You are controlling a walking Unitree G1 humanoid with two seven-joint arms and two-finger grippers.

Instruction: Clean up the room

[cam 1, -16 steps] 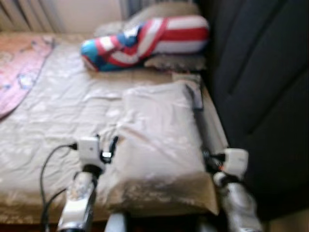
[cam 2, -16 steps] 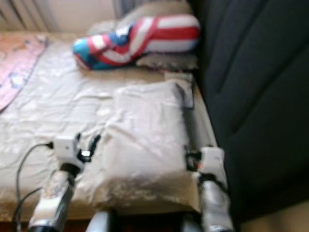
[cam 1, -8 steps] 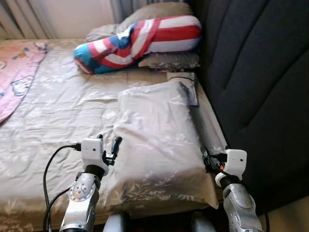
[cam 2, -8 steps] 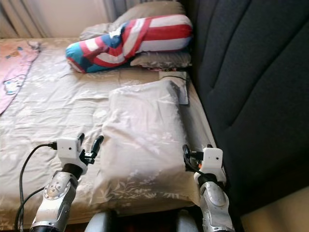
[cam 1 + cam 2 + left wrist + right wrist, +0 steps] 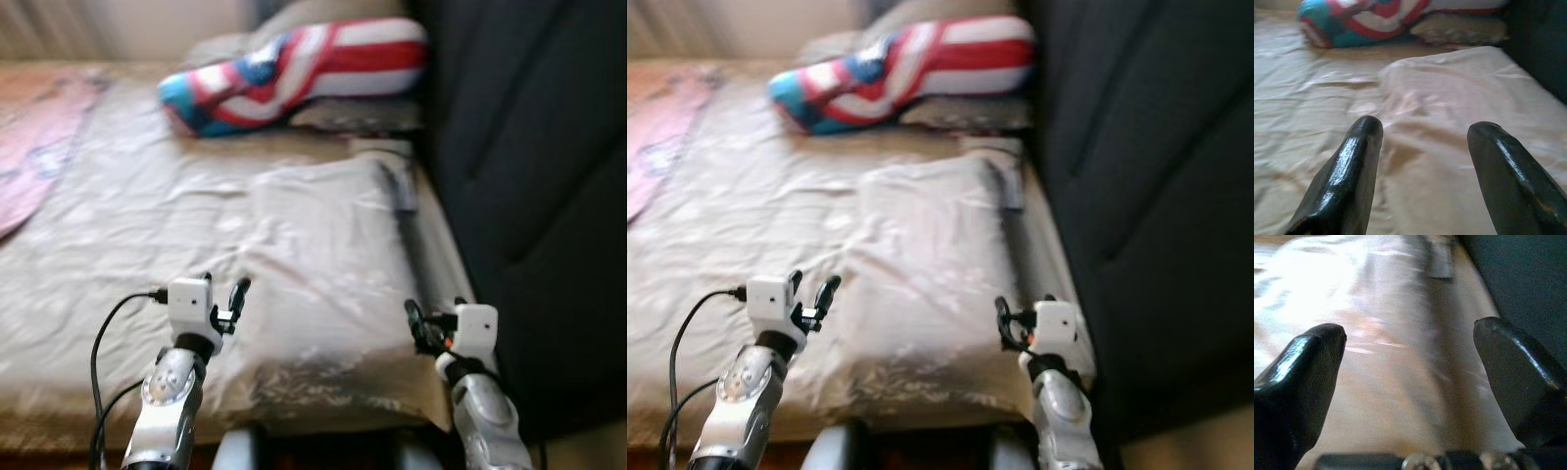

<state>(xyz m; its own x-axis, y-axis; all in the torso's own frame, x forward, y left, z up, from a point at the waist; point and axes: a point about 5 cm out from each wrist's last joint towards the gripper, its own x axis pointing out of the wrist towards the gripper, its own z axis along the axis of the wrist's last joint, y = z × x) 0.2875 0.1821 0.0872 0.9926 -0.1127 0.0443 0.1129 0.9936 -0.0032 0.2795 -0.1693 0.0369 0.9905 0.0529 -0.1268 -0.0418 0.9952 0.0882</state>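
Note:
A beige floral pillow (image 5: 328,284) lies on the bed (image 5: 108,245) in front of me, its long side running along the dark headboard (image 5: 529,166). My left gripper (image 5: 223,294) hovers open at the pillow's near left corner, nothing between its fingers (image 5: 1347,176). My right gripper (image 5: 421,323) is open at the pillow's near right edge, close to the headboard, its fingers (image 5: 1300,382) spread over the fabric. A red, white and blue striped pillow (image 5: 294,73) rests at the far end on a grey pillow (image 5: 358,117).
A pink blanket (image 5: 39,147) lies at the bed's far left. A flat dark-edged object (image 5: 397,186) sits between the beige pillow and the headboard. The wrinkled beige sheet stretches open to the left.
The view has shifted slightly and blurred, so the camera moved. Both grippers stay open at the pillow's near corners, much as before.

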